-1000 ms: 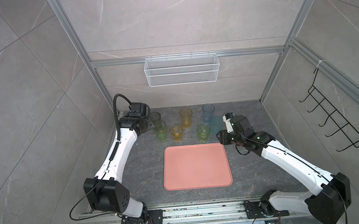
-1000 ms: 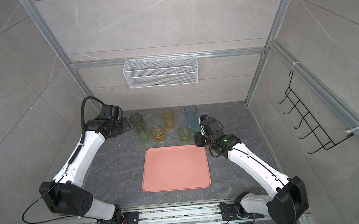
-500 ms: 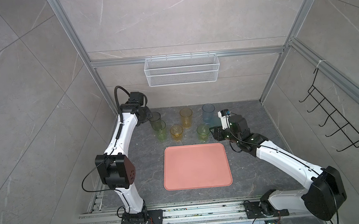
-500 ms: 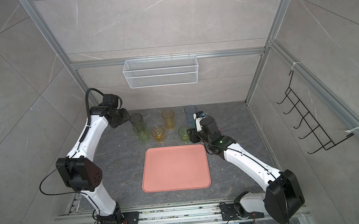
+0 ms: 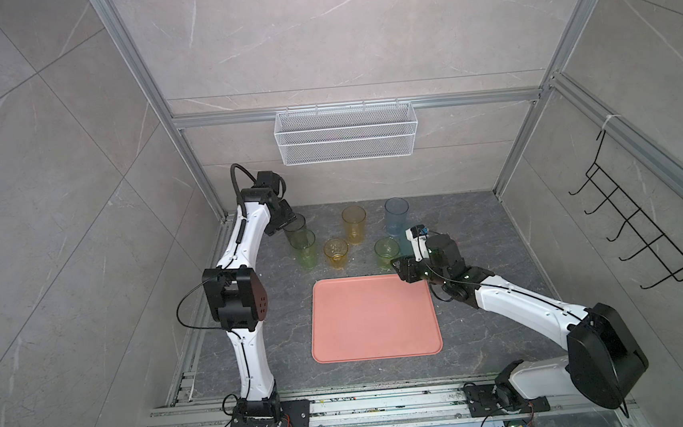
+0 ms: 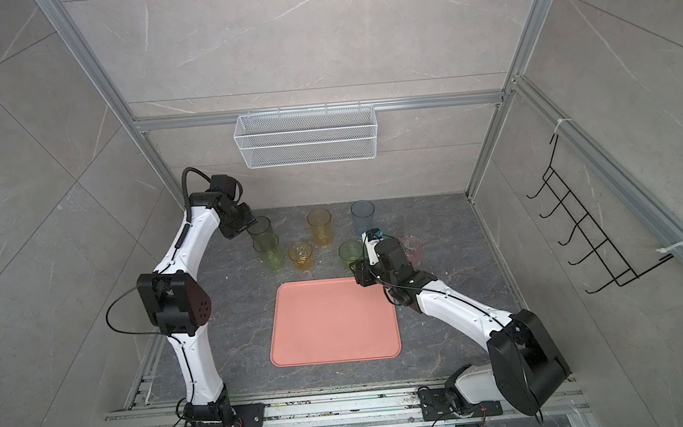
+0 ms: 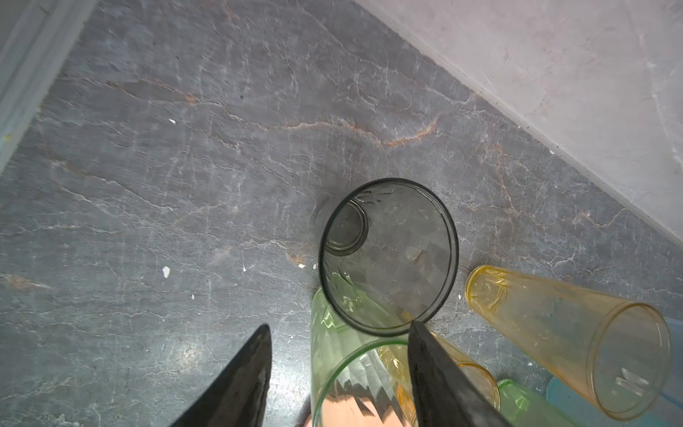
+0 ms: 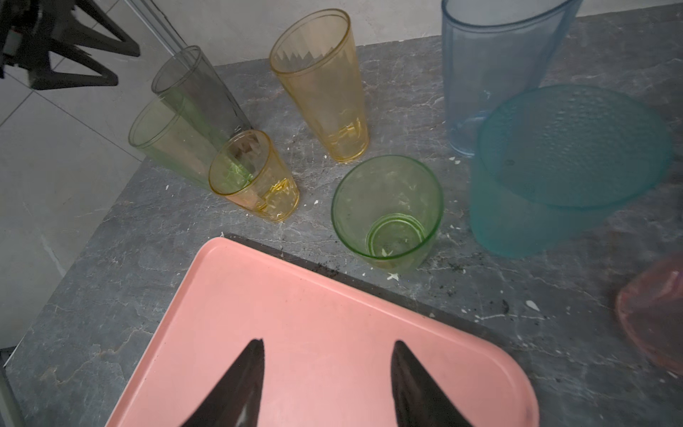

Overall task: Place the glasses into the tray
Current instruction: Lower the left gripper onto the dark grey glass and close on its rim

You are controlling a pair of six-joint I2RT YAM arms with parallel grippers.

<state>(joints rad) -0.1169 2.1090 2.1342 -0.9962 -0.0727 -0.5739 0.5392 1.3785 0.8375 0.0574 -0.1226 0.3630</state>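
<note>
left fingers apart, perhaps touching grey glass; right fingers apart over tray; glasses beside tray

No legible text, label, brand, number or sign in any view. Small blue-and-white patch on right arm, just beyond tray far right corner: too small to read.

Tray lies centre frame on table. Glasses stand clustered just above it, off tray. Basket upper centre, on wall.
</note>
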